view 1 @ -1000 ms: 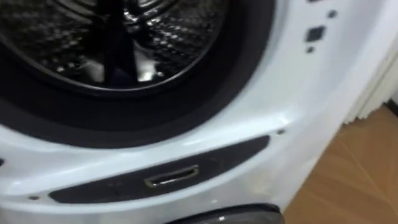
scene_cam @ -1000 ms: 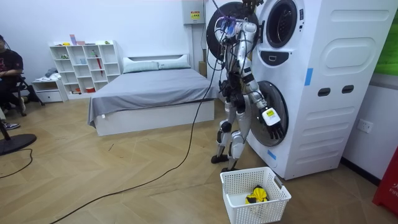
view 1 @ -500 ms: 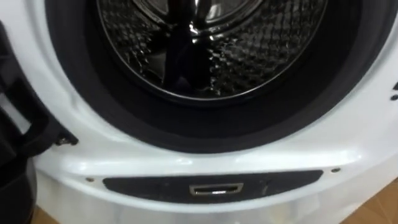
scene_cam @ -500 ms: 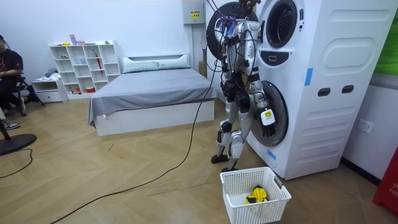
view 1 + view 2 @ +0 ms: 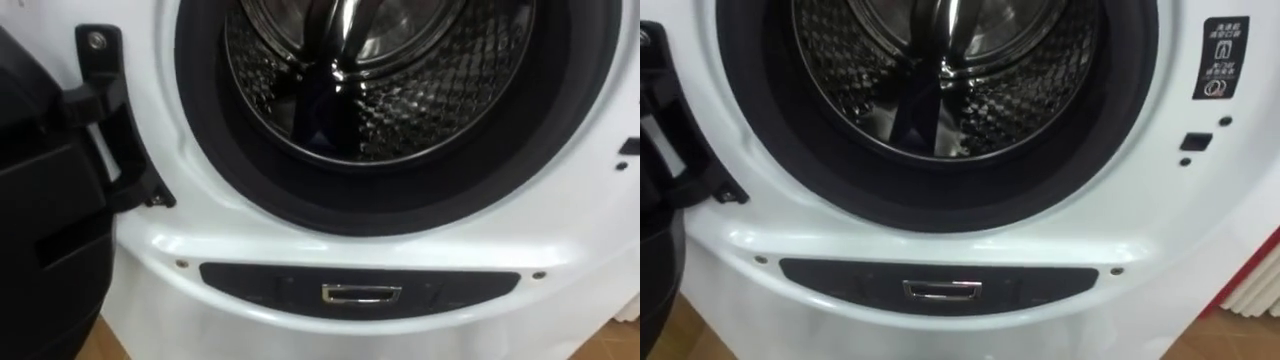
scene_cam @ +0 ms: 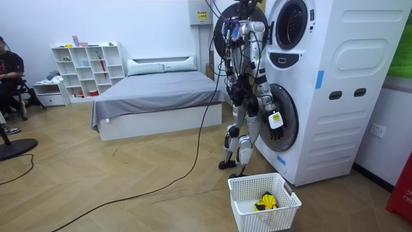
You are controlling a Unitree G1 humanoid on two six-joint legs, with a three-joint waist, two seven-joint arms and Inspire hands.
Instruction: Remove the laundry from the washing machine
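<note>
The upper washing machine's drum (image 5: pixel 385 75) stands open right before me, steel and perforated, ringed by a dark gasket (image 5: pixel 330 205). A dark streak shows low in the drum; I cannot tell whether it is cloth. The opened dark door (image 5: pixel 45 210) hangs on its hinge (image 5: pixel 105 110) at the left. In the room view I stand close against the stacked machines (image 6: pixel 322 84), and my right hand (image 6: pixel 275 125) hangs beside the lower machine's round door (image 6: pixel 286 119), fingers relaxed and holding nothing.
A white laundry basket (image 6: pixel 248 188) sits on the wood floor by my feet, with a yellow and black item (image 6: pixel 265 202) inside. A bed (image 6: pixel 154 96) and a white shelf (image 6: pixel 87 67) stand farther off. A person sits at the room view's left edge.
My view has swung so the drum sits centred and the door hinge has come in at the left. In the room view my body turned squarer to the machine.
</note>
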